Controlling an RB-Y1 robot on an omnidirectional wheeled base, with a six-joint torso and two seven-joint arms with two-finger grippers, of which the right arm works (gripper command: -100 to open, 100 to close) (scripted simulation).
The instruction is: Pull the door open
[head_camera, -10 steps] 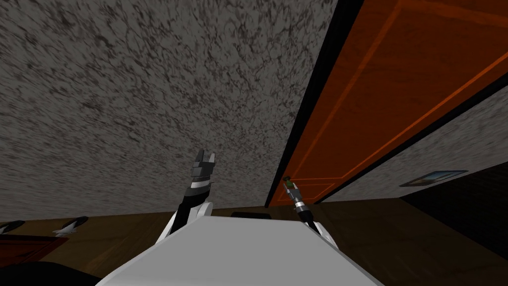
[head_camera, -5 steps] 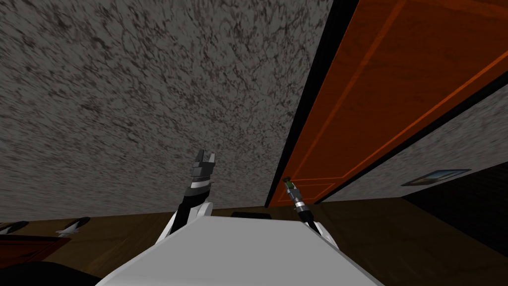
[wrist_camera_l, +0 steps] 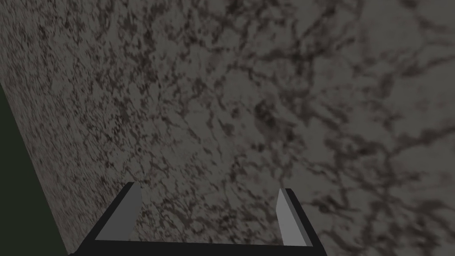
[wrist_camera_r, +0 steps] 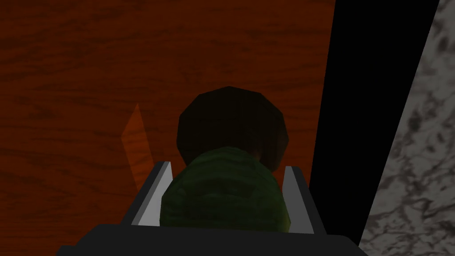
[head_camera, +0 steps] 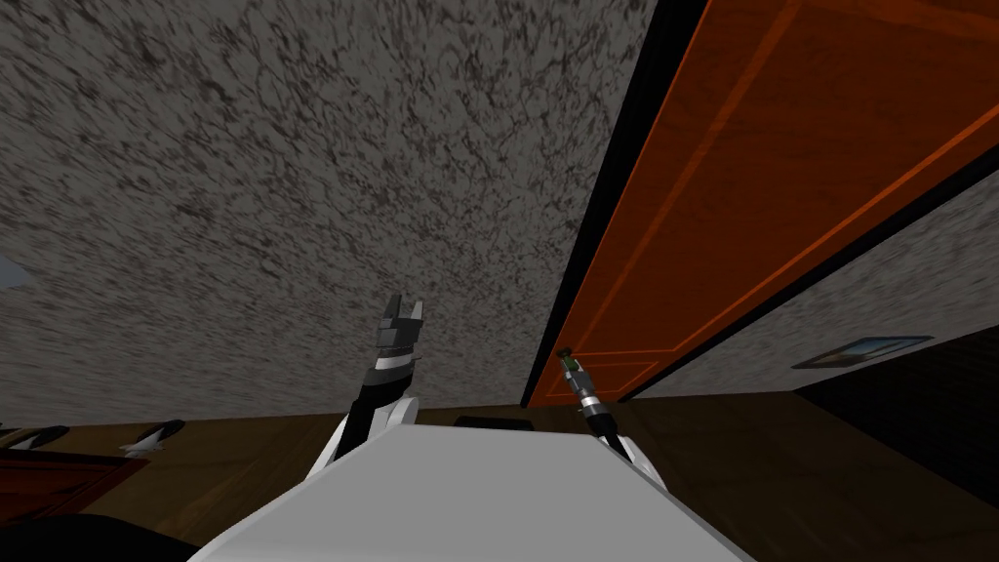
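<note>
slight camera shift; knob (wrist_camera_r: 222, 200) half-hidden in pincer (wrist_camera_r: 226, 168)

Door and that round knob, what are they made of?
The door looks like wood: orange-brown, matt, with dark wavy grain streaks. The knob is dark green and dull with faint ridged bands. It could be painted metal or plastic, and the look leaves that open.

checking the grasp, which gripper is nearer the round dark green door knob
Right. The right gripper grips the round dark green door knob, fingers against its sides. The left gripper stands open facing the mottled grey wall, apart from the knob.
</note>
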